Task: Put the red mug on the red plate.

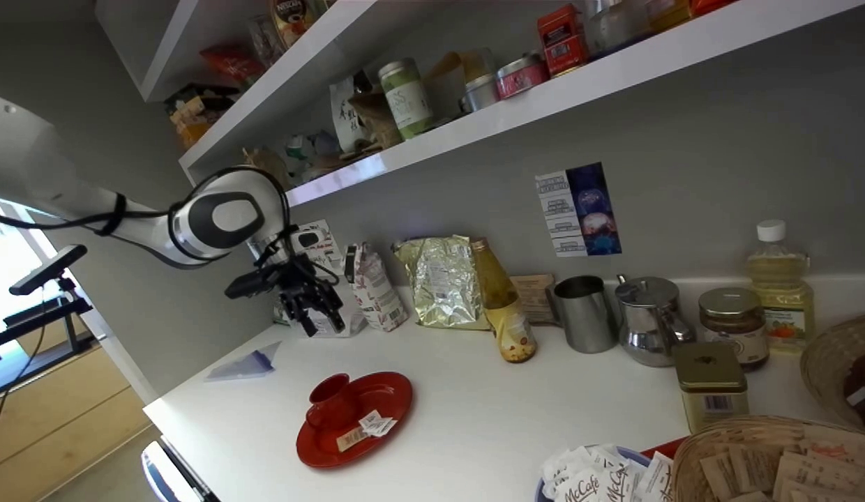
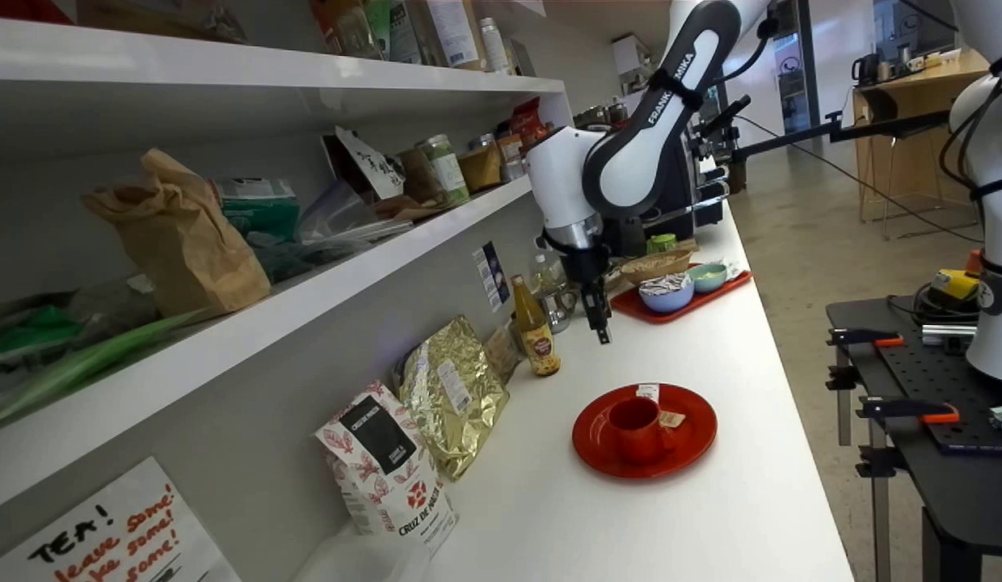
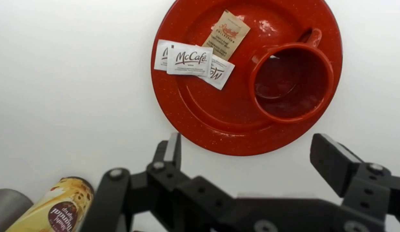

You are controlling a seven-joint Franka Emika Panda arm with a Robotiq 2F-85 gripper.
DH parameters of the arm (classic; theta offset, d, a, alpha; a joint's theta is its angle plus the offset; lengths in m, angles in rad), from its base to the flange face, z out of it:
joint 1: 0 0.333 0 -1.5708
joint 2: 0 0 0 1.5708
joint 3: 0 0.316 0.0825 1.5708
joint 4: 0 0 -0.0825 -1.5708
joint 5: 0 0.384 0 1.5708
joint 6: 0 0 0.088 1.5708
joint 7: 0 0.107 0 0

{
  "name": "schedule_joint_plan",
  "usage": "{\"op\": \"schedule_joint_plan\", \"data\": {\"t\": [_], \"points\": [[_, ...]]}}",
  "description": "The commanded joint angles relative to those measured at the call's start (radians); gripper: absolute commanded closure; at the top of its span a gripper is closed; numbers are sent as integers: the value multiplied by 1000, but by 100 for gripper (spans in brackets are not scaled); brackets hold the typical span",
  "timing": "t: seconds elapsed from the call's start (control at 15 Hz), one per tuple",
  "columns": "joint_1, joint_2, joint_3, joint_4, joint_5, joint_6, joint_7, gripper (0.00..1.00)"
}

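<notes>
Over the worktop [image 1: 474, 425], my pincer [image 3: 246, 141] hangs spread wide, holding nothing. If I swung low and sideways, I could clip the red mug [image 3: 292, 82] and tip it, or push it off the red plate [image 3: 177, 109], where it already stands, right of the paper packets [image 3: 190, 59] in the wrist view: mouth up, long axis vertical, handle [image 3: 315, 37] pointing to the far side from me, slightly right.

I am viewing a white counter [image 1: 474, 411] carrying the red plate [image 3: 222, 109] and a red tray [image 2: 717, 293], while a printed bag [image 2: 388, 469], gold bag [image 1: 439, 279], syrup bottle [image 1: 504, 307], metal pitcher [image 1: 586, 317], lidded pot [image 1: 649, 326], jar [image 1: 734, 326] and oil bottle [image 1: 785, 300] are standing toward its back.
</notes>
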Motion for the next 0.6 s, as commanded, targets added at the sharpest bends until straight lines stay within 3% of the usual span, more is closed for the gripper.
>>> {"op": "schedule_joint_plan", "data": {"t": [0.0, 0.53], "points": [[-8, -16, 6, -10, -1, -4, 1, 0], [-7, -22, 9, -28, 0, -3, 1, 0]]}}
